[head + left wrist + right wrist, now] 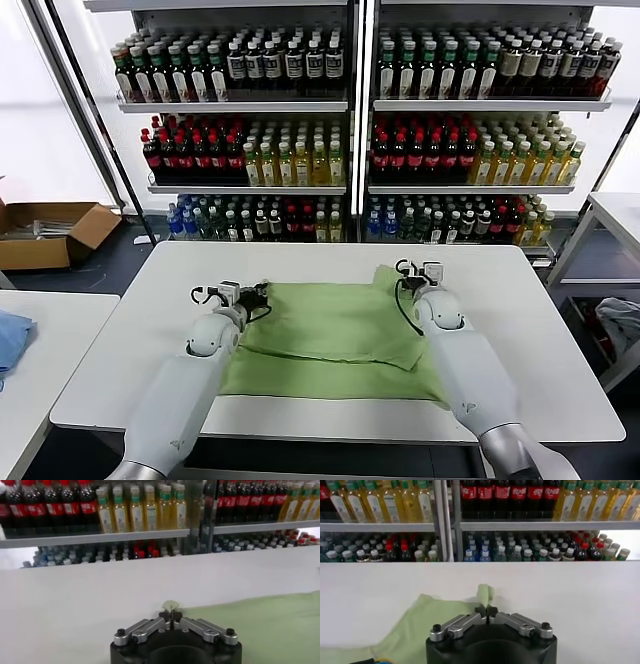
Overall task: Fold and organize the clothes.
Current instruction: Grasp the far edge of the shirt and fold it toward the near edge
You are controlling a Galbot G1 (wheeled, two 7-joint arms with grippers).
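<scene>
The clothes are one light green shirt (335, 335) lying partly folded on the white table (130, 340), with its print and collar hidden. My left gripper (252, 293) is at the shirt's far left corner and is shut on a pinch of the green fabric (170, 605). My right gripper (418, 272) is at the far right corner, shut on a raised tuft of the shirt (485, 594). Both pinched corners stick up between the closed fingertips.
Shelves of bottles (330, 120) stand behind the table. A second white table (40, 330) on the left carries a blue cloth (10, 340). A cardboard box (50, 232) sits on the floor at the left, and a grey cloth (620, 318) lies at the right.
</scene>
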